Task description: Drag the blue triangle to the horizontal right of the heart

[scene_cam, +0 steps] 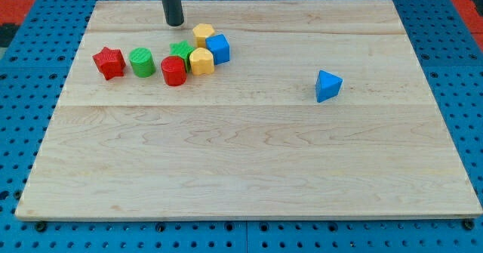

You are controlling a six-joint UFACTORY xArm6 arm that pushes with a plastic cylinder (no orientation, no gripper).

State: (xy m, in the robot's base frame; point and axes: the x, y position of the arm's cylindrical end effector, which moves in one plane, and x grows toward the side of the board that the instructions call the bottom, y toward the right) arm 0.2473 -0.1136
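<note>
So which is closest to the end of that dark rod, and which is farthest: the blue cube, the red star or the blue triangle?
Measured from my tip at the view's top:
1. Blue cube, just to the view's right of and below the tip, at the right edge of the cluster.
2. Red star, at the cluster's left end.
3. Blue triangle, alone far off on the view's right.

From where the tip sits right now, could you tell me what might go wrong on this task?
My tip is at the view's top, just above the tight cluster, far from the blue triangle. A direct sweep could clip the yellow block or blue cube. The yellow heart touches its neighbours, so bringing the triangle in may nudge it.
</note>
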